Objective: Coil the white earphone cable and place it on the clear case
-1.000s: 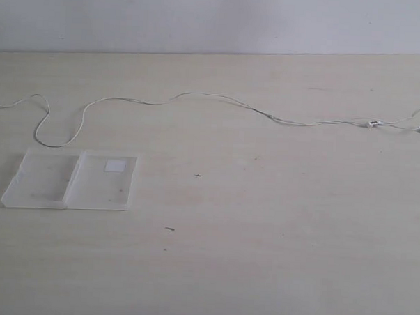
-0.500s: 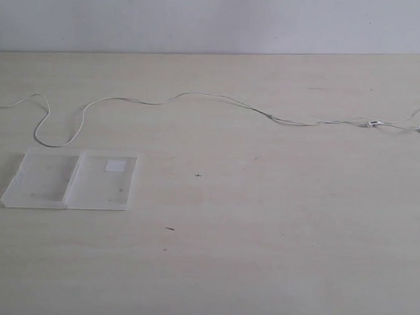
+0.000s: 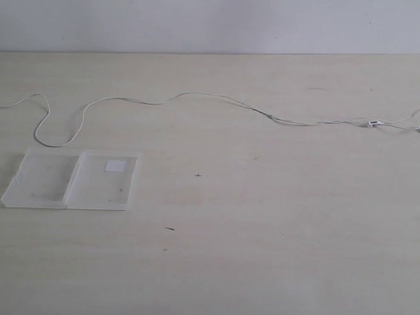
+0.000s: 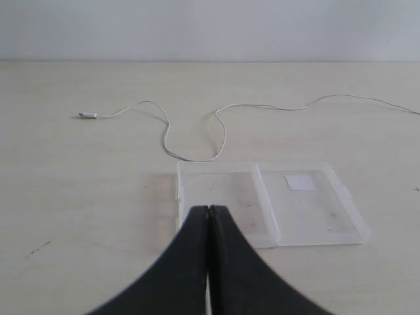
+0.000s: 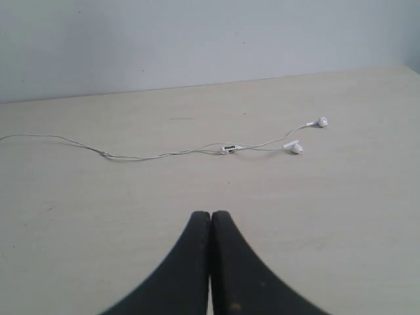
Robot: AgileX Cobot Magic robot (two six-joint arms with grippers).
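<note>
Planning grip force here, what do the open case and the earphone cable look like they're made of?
The clear case: probably rigid plastic, frosted translucent; the table shows hazily through it. The white earphone cable: likely soft rubbery sheath, matte white, lying in loose curves.

Left gripper (image 4: 208, 209) closed, black fingers (image 4: 190, 252) pressed tip to tip (only a thin seam between them), right gripper (image 5: 210, 214) likewise closed, pointing forward
</note>
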